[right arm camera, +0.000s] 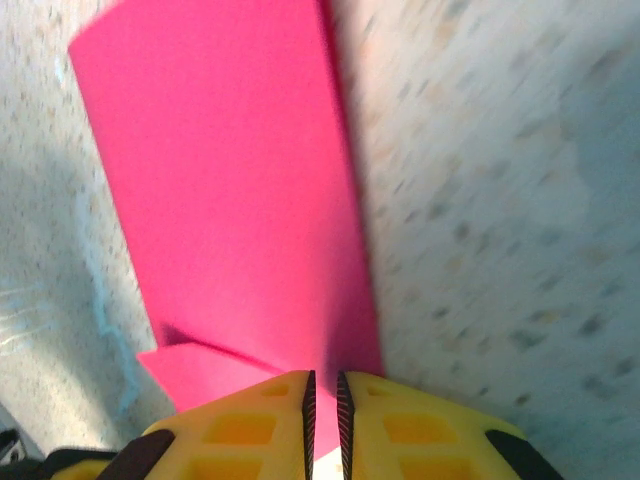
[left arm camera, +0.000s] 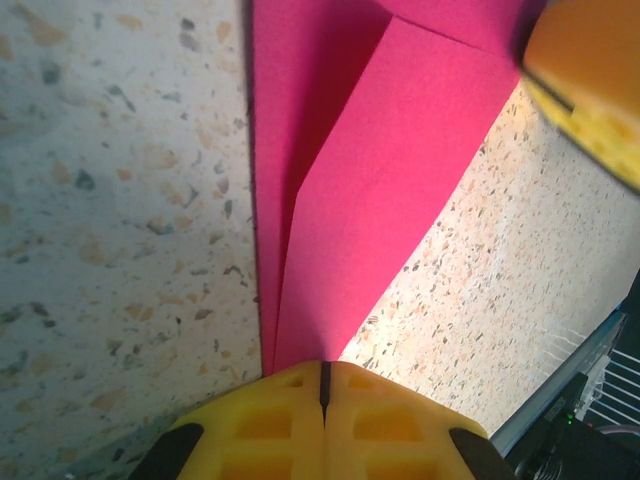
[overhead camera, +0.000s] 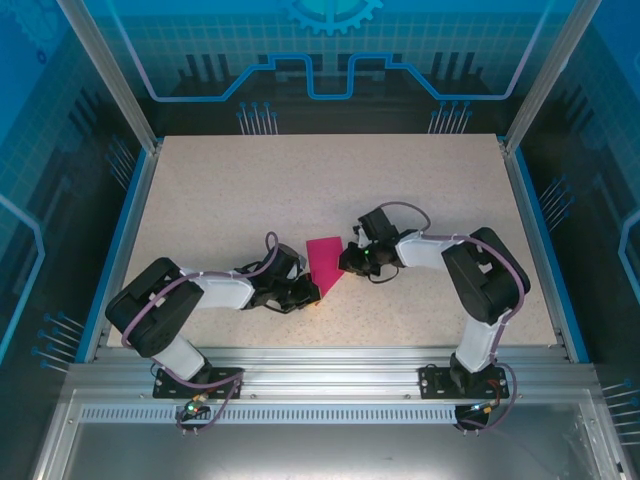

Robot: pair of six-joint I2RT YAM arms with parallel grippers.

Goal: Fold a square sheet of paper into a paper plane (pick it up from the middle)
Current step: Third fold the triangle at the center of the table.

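On the speckled table (overhead camera: 250,190), the left jaws pinch the paper (overhead camera: 325,262).

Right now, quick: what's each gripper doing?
Left gripper: closed on the paper, at its narrow folded end.
Right gripper: partly open at the same paper, not pinching its edge.

Speckled beige tabletop (overhead camera: 220,190); blue edge strips (overhead camera: 119,250) down both sides; aluminium rail (overhead camera: 330,365) along near edge; blue-tinted enclosure panels (overhead camera: 330,60) around.
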